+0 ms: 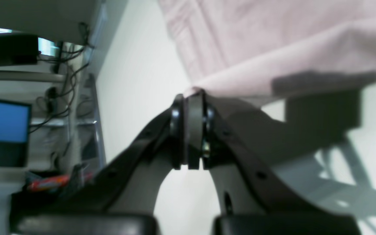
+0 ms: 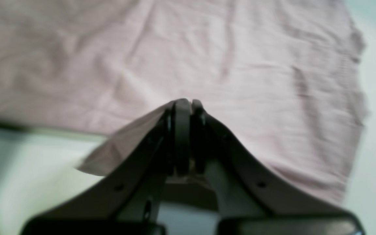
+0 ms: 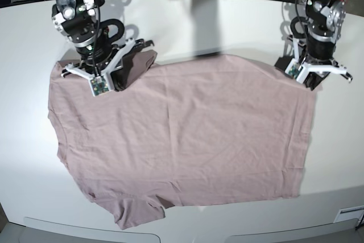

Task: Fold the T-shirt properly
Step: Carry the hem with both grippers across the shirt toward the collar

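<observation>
Judging by the T-shirt [image 3: 182,135] lying spread flat on the table [image 3: 227,21], you have every fold left, though the left gripper [image 1: 193,94] and right gripper [image 2: 184,101] each pinch its far edge.

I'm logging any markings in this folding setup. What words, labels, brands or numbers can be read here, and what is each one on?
None can be read.
T-shirt: plain, no print.
Blue screen in the left wrist view: marks too blurred to read.
Label at the table edge: too small to read.
</observation>
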